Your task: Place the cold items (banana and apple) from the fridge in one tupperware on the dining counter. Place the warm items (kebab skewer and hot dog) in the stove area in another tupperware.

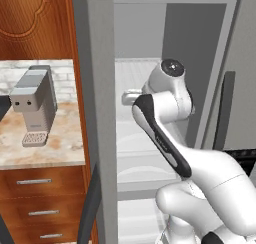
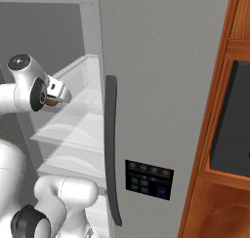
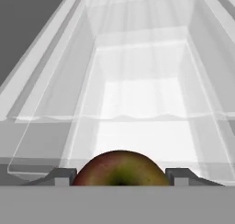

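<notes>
1. The apple (image 3: 120,169) sits right between the two dark fingertips (image 3: 62,176) of the end effector (image 3: 120,181), one tip on each flank of it, over the clear shelves inside the fridge (image 2: 161,86).
2. The end effector is pinching the apple; the tips stand part-spread because the fruit fills the gap between them.
3. Step in hand, as I judge it: fetching the cold items, with the apple gripped and ready to come out.
4. The next move calls for a straight pull-back out of the fridge, holding the pinch firm.
5. Edges to mind: the clear shelf lip (image 3: 137,117) ahead, the grey fridge wall (image 1: 102,113) to the arm's left, and the door with its long handle (image 2: 112,149) to its right.
6. Open room lies behind the arm, toward the base.
</notes>
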### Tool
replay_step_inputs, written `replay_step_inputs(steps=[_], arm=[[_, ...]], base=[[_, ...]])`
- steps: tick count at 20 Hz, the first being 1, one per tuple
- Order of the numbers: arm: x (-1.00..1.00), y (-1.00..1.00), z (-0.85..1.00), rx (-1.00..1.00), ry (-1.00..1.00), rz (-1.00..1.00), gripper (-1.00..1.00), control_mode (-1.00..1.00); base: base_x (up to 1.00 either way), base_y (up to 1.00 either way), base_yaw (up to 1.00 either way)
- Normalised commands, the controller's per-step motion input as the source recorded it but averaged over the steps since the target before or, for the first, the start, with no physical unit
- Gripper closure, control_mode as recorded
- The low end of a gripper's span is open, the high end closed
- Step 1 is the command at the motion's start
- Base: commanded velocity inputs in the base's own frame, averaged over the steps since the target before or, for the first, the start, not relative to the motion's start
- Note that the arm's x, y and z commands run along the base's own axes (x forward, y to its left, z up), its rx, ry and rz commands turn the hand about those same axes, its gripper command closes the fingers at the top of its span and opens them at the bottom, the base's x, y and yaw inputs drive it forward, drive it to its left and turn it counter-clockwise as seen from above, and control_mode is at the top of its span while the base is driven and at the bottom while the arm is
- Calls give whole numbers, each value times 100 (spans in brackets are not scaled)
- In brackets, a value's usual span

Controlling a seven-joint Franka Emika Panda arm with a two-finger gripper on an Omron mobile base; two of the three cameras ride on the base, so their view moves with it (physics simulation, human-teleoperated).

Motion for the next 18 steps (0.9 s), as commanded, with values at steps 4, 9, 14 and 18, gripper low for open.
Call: replay_step_inputs(steps=[4, 9, 14, 18], arm=[[-80, -18, 15, 0, 13, 0, 100, -100], [-79, -14, 18, 0, 20, 0, 100, -100], [-80, -12, 18, 0, 22, 0, 100, -100], [-83, -15, 9, 0, 9, 0, 100, -100]], base=[[0, 0, 0], [0, 0, 0], [0, 0, 0], [0, 0, 0]])
